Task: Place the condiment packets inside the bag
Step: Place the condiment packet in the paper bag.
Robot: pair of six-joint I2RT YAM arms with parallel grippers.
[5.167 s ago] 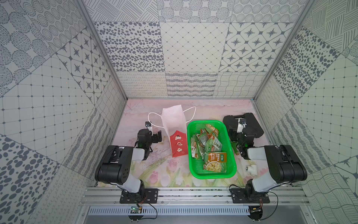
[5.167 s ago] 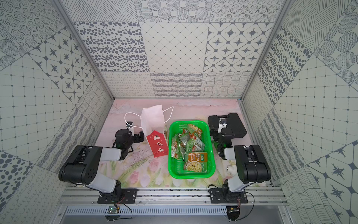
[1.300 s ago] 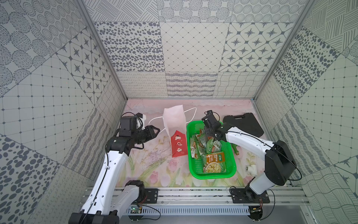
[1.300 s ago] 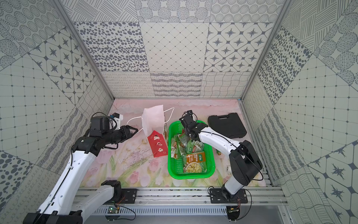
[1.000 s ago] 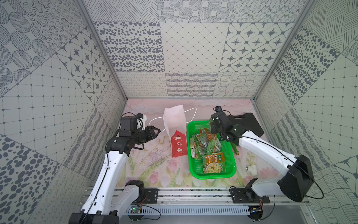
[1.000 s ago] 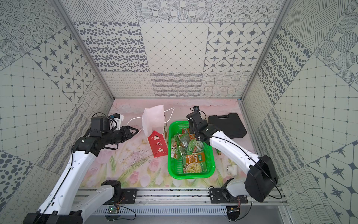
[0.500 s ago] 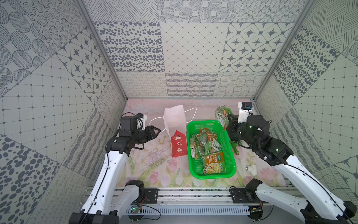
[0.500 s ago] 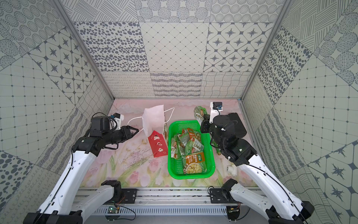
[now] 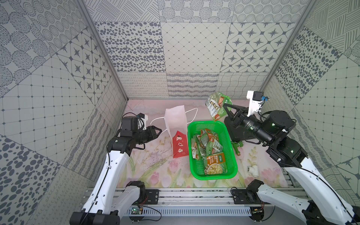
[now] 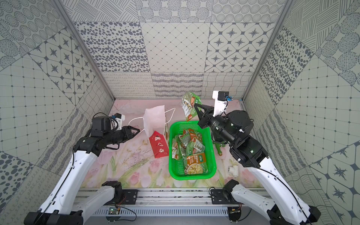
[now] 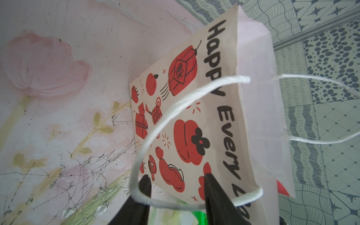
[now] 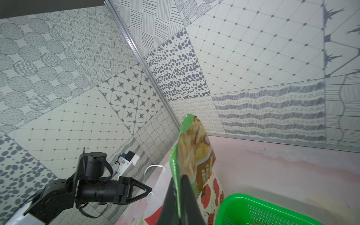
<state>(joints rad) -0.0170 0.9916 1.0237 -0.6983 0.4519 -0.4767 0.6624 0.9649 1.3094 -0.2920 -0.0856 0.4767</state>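
A green packet [image 9: 217, 106] is clamped by the right gripper [image 9: 225, 106] at 12 o'clock of the basket [image 9: 202, 123]. The bag [image 9: 176, 120] is seen at 10 o'clock, with the left gripper [image 9: 159, 131], jaws apart, beside it.

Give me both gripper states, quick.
Left gripper: open; the cord handle of the bag crosses between its jaws, unclamped.
Right gripper: shut on a condiment packet, held in the air.

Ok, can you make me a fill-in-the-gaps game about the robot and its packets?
The right gripper holds one condiment ____ in the air.
The other packets lie in the green ____.
The left gripper, by the bag, has its jaws ____.
Missing: packet, basket, open.
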